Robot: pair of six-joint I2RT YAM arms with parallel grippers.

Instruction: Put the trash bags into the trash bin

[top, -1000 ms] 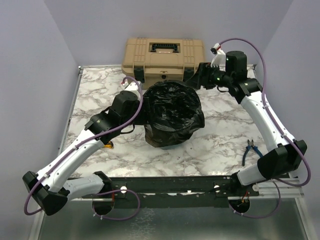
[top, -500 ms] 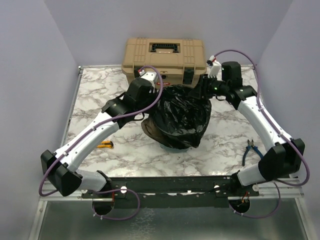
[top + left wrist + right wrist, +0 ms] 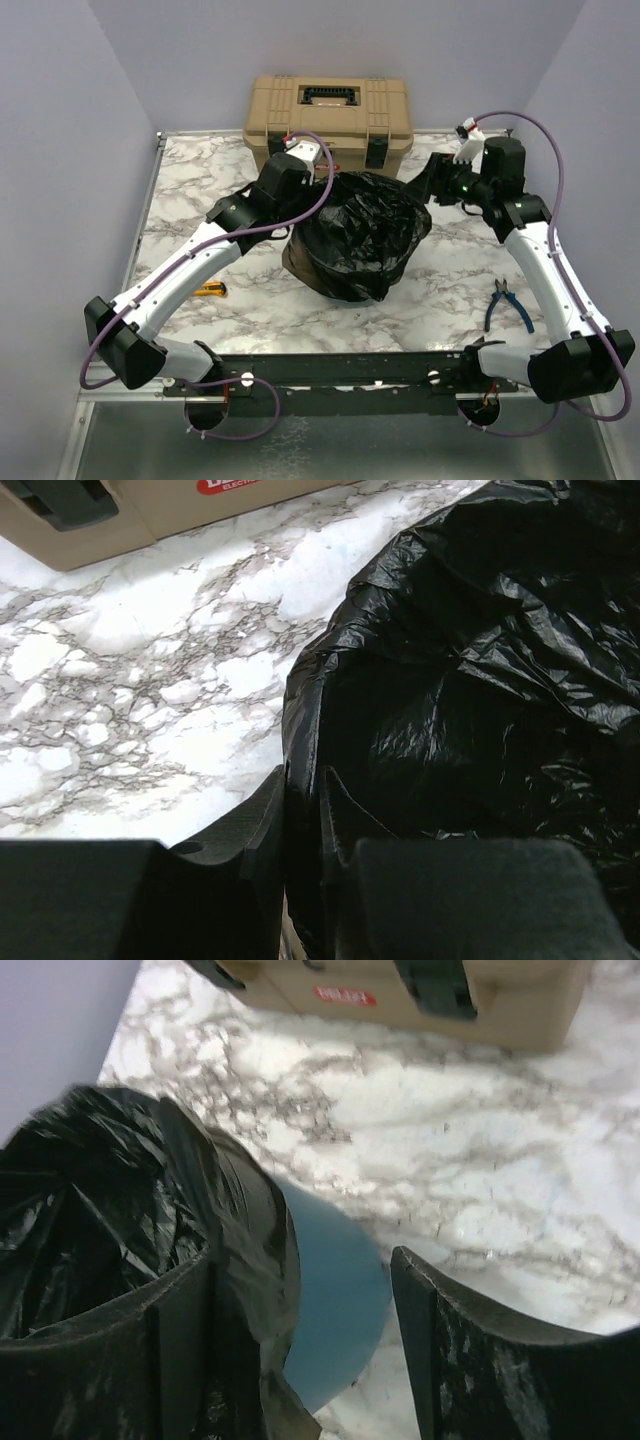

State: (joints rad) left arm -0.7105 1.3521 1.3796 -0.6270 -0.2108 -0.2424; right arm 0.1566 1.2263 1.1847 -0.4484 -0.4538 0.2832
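The black trash bag (image 3: pixel 360 235) sits in the middle of the table (image 3: pixel 450 270). It is pulled over the blue bin (image 3: pixel 338 1305), so from above almost all of the bin is hidden. The bag is shiny and full of wrinkles, and its top is spread open. Only a strip of the bin's blue side shows under the bag's edge, in the right wrist view.

The left gripper (image 3: pixel 300 795) is at the back left of the bag. Its two fingers are pressed close together, with a fold of the bag pinched between them. The right gripper (image 3: pixel 300 1260) is at the back right of the bag. Its fingers stand wide apart and hold nothing. One finger (image 3: pixel 180 1350) is up against the bag and the other is out over the table, with the bin's blue side between them.

A tan toolbox (image 3: pixel 328 110) stands just behind the bag, near both grippers, so there is little room at the back. A pair of pliers (image 3: pixel 503 303) with blue handles lies near the right edge of the table, well apart from the bag. A small yellow tool (image 3: pixel 208 290) lies at the front left, beside the left arm. Open marble shows in front of the bag and on the far left. Walls stand close on the left, right and back.
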